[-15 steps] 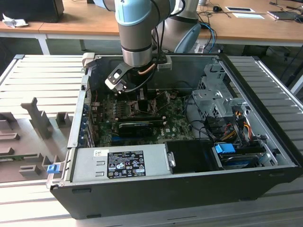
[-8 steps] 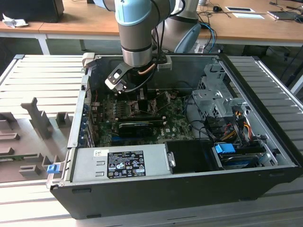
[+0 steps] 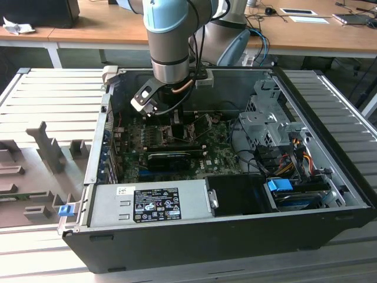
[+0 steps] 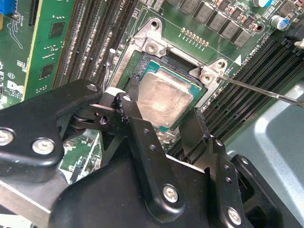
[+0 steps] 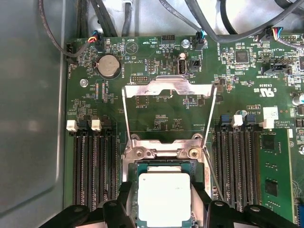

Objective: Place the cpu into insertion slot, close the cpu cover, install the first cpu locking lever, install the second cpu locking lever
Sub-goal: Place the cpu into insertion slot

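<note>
The grey and pale-blue robot arm [image 3: 168, 41] comes down from the upper middle of the exterior view into an open black computer case [image 3: 235, 236], which lies on a grey slatted tabletop [image 3: 59, 94]. A silver power supply box [image 3: 147, 203] sits along the case wall at the lower middle of that frame.

In both wrist views the black claw [image 5: 164, 190] [image 4: 159, 114] straddles the cpu [image 5: 164, 202] [image 4: 164, 99], a small flat square chip with a pale silver-grey metal top. The chip lies flat within its socket on the green motherboard [image 5: 156, 123], and the claw sits close against two of its opposite edges. The claw is open, not clamped on the chip.

The cpu cover [image 5: 168, 88], a thin metal frame with a large square window, stands swung up from the socket's far edge. A thin steel locking lever [image 4: 261, 90] slants away from one socket corner. Rows of black memory slots [image 5: 92, 166] flank the socket, and a round silver coin battery [image 5: 108, 65] sits beyond the cover.
</note>
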Action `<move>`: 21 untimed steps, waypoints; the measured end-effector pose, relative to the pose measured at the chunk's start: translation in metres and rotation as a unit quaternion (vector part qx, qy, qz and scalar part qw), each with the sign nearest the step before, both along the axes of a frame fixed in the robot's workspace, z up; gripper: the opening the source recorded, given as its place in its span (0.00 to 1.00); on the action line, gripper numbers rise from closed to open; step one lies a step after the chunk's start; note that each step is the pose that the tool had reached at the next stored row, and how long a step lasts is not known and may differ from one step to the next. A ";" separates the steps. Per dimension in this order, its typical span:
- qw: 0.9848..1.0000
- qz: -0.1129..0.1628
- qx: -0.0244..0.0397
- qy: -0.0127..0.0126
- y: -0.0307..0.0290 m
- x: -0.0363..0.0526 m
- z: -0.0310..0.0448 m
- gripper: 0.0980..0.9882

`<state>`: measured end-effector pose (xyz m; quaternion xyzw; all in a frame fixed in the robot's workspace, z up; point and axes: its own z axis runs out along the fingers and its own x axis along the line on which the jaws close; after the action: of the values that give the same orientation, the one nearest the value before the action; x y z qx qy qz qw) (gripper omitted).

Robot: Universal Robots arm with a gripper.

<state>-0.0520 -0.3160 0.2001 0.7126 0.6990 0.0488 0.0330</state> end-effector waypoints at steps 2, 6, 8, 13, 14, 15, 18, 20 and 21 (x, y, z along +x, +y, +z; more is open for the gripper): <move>1.000 0.000 -0.008 0.000 -0.0008 -0.0001 0.0001 0.57; 1.000 0.000 -0.016 0.000 -0.0012 0.0000 0.0001 0.57; 1.000 0.000 -0.008 0.000 -0.0001 0.0000 0.0010 0.57; 1.000 0.000 -0.009 0.010 -0.0001 0.0016 0.0115 0.27; 1.000 0.000 -0.009 0.012 -0.0001 0.0023 0.0123 0.21; 1.000 0.000 -0.010 0.015 -0.0001 0.0029 0.0134 0.21; 1.000 0.000 -0.011 0.022 -0.0001 0.0047 0.0171 0.01; 1.000 0.000 -0.011 0.024 -0.0001 0.0047 0.0195 0.01; 1.000 0.000 -0.011 0.025 -0.0001 0.0047 0.0208 0.01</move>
<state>-0.0473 -0.3161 0.2210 0.7131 0.7003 0.0236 0.0233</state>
